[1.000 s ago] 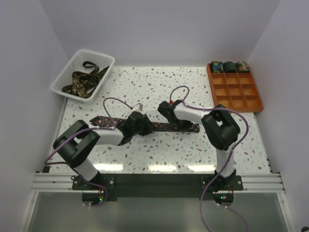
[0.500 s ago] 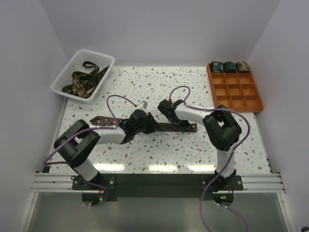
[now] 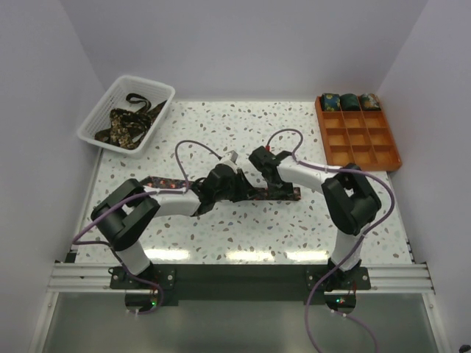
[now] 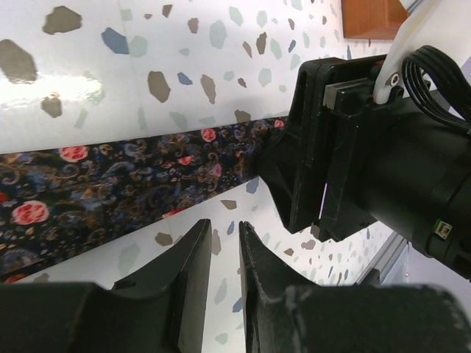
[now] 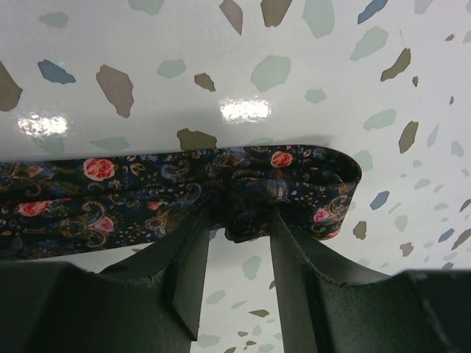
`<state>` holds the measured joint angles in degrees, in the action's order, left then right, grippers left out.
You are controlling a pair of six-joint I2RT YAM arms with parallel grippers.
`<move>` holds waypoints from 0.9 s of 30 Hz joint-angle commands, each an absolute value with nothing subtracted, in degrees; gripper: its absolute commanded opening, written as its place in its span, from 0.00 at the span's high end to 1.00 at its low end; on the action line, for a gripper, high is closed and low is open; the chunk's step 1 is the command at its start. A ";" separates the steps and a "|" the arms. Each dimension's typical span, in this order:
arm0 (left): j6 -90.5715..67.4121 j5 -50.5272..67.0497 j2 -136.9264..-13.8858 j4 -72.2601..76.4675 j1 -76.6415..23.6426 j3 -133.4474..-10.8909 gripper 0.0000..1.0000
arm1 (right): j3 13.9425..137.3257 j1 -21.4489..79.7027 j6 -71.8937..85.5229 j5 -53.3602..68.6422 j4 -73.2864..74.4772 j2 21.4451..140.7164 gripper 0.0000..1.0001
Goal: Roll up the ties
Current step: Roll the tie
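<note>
While one tie (image 3: 160, 182) lies flat across the middle of the table (image 3: 221, 132), running left to right, both grippers sit low over its right half, close together.

Left gripper (image 3: 245, 193): fingers (image 4: 195, 257) are nearly together, with a narrow slit between them and nothing in it. The tips are just beside the tie's edge, apart from the cloth.

Right gripper (image 3: 277, 187): jaws are partly spread, straddling the tie's right end. That end is folded back on itself into a small loop (image 5: 294, 184). Cloth sits between the fingertips (image 5: 193, 257); whether it is pinched cannot be told.

Far left, a basket (image 3: 158, 84) holds loose ties (image 3: 125, 123). Far right, a tray (image 3: 360, 143) carries three rolls (image 3: 349, 101) in its far row.
</note>
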<state>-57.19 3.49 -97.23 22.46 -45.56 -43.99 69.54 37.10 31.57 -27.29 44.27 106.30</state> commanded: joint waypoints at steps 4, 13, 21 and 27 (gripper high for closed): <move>-55.63 4.66 -99.93 23.29 -47.11 -48.69 0.73 | 65.93 34.19 34.10 -20.31 38.85 99.76 0.57; -55.72 4.75 -101.78 23.55 -48.25 -50.44 0.74 | 60.65 28.48 35.86 -12.13 33.58 95.63 0.64; -55.28 5.27 -104.23 22.85 -49.22 -53.52 0.74 | 57.31 26.46 36.12 -7.48 29.98 93.43 0.67; -55.37 5.45 -105.47 22.85 -49.57 -54.58 0.74 | 55.02 24.08 36.39 -3.08 26.98 92.02 0.53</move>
